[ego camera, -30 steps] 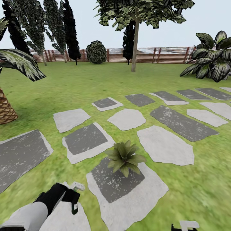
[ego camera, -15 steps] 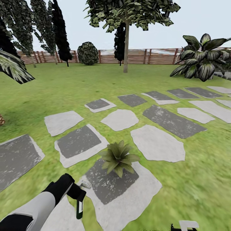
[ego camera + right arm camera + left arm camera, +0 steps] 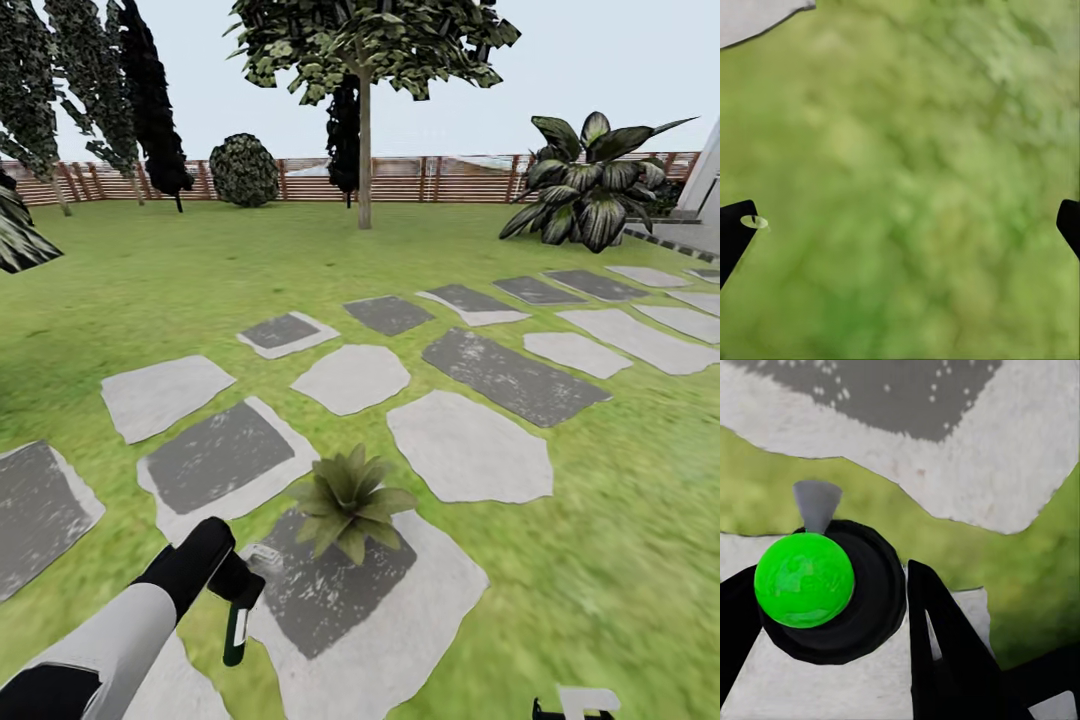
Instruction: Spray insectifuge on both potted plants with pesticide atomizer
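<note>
Left gripper (image 3: 237, 610) with atomizer (image 3: 236, 632) advanced toward plant (image 3: 345, 497)

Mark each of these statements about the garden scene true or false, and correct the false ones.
1. The left gripper holds the pesticide atomizer. True.
2. The potted plant stands on bare grass. False: it stands on a grey stepping stone.
3. The right gripper is shut on a plant leaf. False: its jaws are spread apart over the lawn, holding nothing.
4. A slatted wooden fence runs behind the tree. True.
</note>
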### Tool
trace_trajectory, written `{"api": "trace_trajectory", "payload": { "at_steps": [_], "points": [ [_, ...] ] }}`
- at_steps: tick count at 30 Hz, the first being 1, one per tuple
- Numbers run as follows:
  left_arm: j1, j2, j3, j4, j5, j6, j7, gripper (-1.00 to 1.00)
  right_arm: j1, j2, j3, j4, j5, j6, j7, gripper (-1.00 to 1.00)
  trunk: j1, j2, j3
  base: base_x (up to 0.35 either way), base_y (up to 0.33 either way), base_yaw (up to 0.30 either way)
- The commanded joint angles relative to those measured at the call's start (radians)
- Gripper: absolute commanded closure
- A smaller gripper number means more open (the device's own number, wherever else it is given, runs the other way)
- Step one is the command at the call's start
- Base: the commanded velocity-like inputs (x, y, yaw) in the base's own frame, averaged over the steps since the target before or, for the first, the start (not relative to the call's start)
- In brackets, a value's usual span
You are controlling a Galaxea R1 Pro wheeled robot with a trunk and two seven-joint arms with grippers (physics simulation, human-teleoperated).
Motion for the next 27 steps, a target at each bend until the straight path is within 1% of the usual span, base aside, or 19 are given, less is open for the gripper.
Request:
{"api": "trace_trajectory", "payload": {
  "at_steps": [1,5,8,12,14,15,17,18,19,20,23,25,27],
  "points": [
    [0.000,0.000,-0.003,-0.002,-0.012,0.001,-0.010,1.00,-0.001,0.000,-0.001,0.001,0.009,-0.001,-0.006,-1.00,0.000,0.000,-0.001,0.319,0.084,-0.002],
    [-0.002,-0.005,-0.003,-0.003,-0.013,0.001,-0.013,1.00,-0.001,0.000,-0.001,0.001,0.009,-0.001,-0.005,-1.00,0.000,0.000,-0.001,0.323,0.052,-0.001],
    [-0.002,-0.008,-0.005,-0.004,-0.014,0.001,-0.042,1.00,-0.001,-0.001,-0.001,0.001,0.009,-0.001,-0.005,-1.00,0.000,0.000,-0.001,0.275,0.004,0.000],
    [-0.007,-0.003,-0.006,-0.005,-0.019,0.002,-0.062,1.00,-0.001,-0.002,0.000,0.002,0.009,-0.001,-0.005,-1.00,0.000,0.000,-0.001,0.086,0.000,0.000],
    [-0.036,0.001,-0.014,-0.003,-0.049,0.011,-0.093,1.00,-0.001,-0.002,0.000,0.002,0.010,-0.001,-0.005,-1.00,0.000,0.000,-0.001,0.008,0.000,0.000],
    [-0.055,0.002,-0.034,-0.003,-0.081,0.026,-0.145,1.00,-0.001,-0.002,0.001,0.002,0.010,-0.001,-0.005,-1.00,0.000,0.000,-0.001,0.002,0.000,0.000],
    [-0.073,0.004,-0.071,-0.004,-0.143,0.038,-0.245,1.00,-0.001,-0.002,0.001,0.002,0.010,-0.001,-0.005,-1.00,0.000,0.000,-0.001,0.001,0.000,0.000],
    [-0.076,0.004,-0.081,-0.004,-0.174,0.040,-0.280,1.00,-0.001,-0.002,0.001,0.001,0.010,-0.001,-0.005,-1.00,0.000,0.000,-0.001,0.000,0.000,0.000],
    [-0.078,0.004,-0.085,-0.004,-0.198,0.041,-0.303,1.00,-0.001,-0.001,0.001,0.002,0.009,-0.001,-0.005,-1.00,0.000,0.000,-0.001,0.000,0.000,0.000],
    [-0.079,0.004,-0.087,-0.003,-0.215,0.042,-0.317,1.00,-0.001,0.000,0.001,0.002,0.009,-0.001,-0.005,-1.00,0.000,0.000,-0.001,0.000,0.000,0.000],
    [-0.079,0.005,-0.087,-0.003,-0.226,0.042,-0.325,1.00,-0.001,0.000,0.001,0.001,0.009,-0.001,-0.005,-1.00,0.000,0.000,-0.001,0.000,0.000,0.105],
    [-0.081,0.005,-0.084,-0.004,-0.227,0.042,-0.326,1.00,-0.001,-0.001,0.001,0.001,0.009,-0.001,-0.006,-1.00,0.000,0.000,-0.001,0.021,0.000,0.208],
    [-0.081,0.003,-0.083,-0.009,-0.225,0.041,-0.326,1.00,-0.001,-0.001,0.000,0.001,0.009,-0.001,-0.006,-1.00,0.000,0.000,-0.001,0.212,0.000,0.059]
  ]
}}
